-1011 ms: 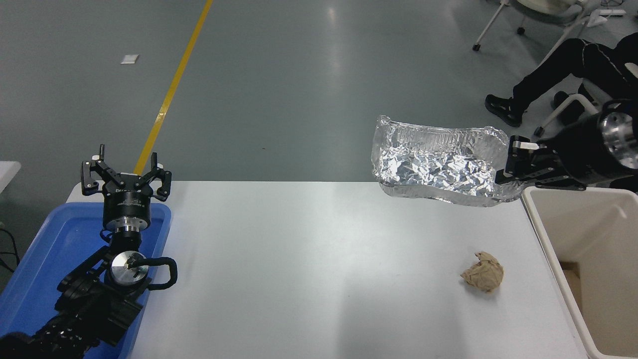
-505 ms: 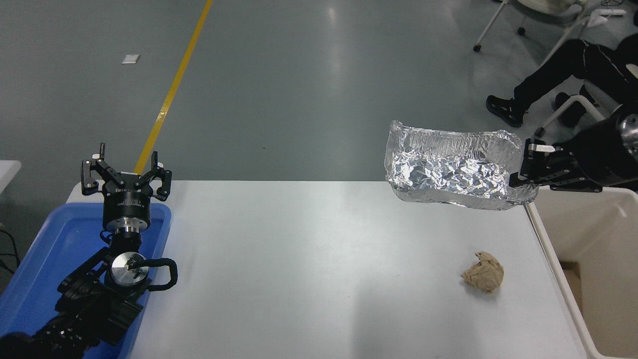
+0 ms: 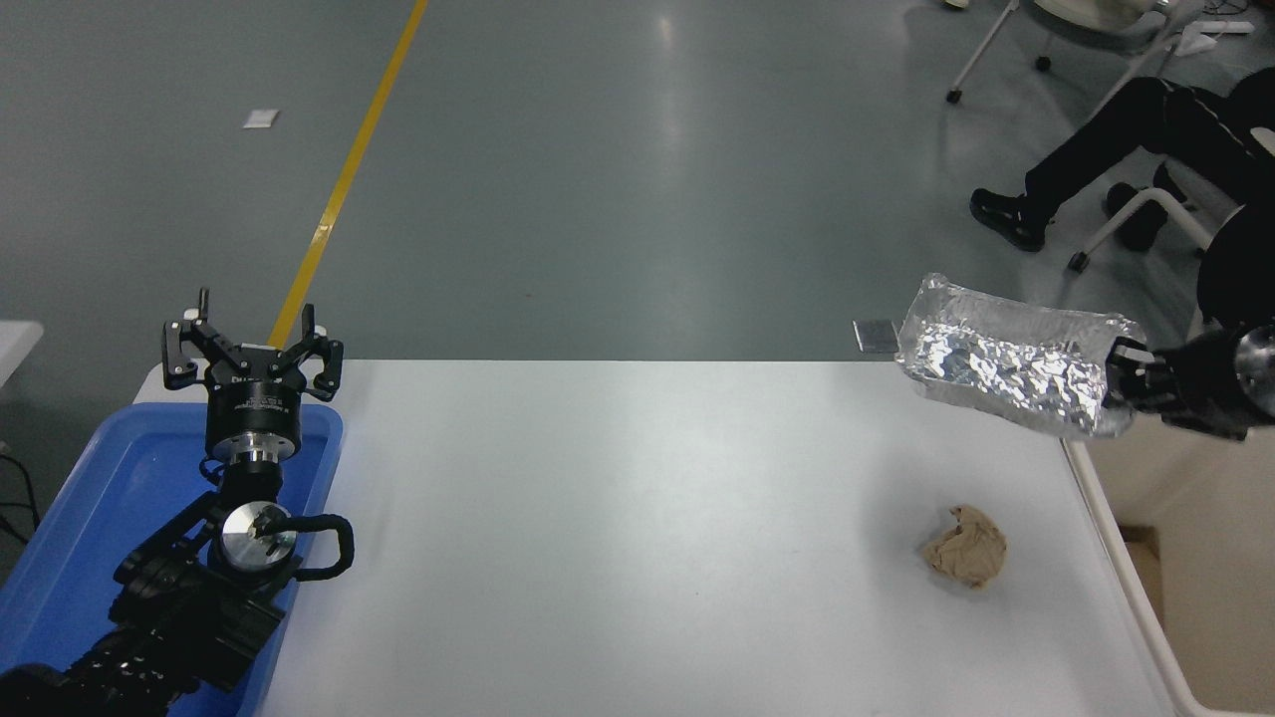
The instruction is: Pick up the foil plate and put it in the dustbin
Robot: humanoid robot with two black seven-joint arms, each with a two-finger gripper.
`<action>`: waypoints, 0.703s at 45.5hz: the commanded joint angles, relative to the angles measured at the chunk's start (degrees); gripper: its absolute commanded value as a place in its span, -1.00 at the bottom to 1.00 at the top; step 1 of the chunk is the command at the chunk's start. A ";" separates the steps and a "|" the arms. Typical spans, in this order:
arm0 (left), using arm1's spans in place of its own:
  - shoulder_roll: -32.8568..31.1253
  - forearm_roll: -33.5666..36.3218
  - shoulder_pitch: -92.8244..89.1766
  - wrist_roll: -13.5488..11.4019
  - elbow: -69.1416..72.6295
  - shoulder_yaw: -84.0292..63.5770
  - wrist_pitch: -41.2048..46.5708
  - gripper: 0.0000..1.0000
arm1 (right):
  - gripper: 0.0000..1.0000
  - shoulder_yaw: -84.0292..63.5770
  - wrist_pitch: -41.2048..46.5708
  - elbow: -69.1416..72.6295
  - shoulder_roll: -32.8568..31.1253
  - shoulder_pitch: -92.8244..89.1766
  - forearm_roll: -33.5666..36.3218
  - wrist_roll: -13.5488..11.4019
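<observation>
The foil plate (image 3: 1011, 364) is a crinkled silver tray held in the air at the table's far right corner, tilted with its right end lower. My right gripper (image 3: 1124, 380) is shut on its right rim, coming in from the right edge. The plate's right end hangs over the far-left corner of the cream dustbin (image 3: 1116, 558), whose inside shows at the right edge. My left gripper (image 3: 253, 344) is open and empty, parked above the blue tray at the lower left.
A crumpled brown paper ball (image 3: 964, 558) lies on the white table (image 3: 618, 538) near the dustbin. A blue tray (image 3: 120, 498) sits under the left arm. A person's legs (image 3: 1106, 159) and a chair are at the top right.
My right gripper has carried the foil plate to the right and slightly down, from above the table's far right part to the dustbin's rim. The plate has tilted. The left arm has not moved.
</observation>
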 commanded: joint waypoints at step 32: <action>-0.06 -0.09 0.01 -0.08 0.01 -0.09 0.05 0.98 | -1.00 16.94 -19.15 -27.68 6.64 -35.78 12.76 -4.90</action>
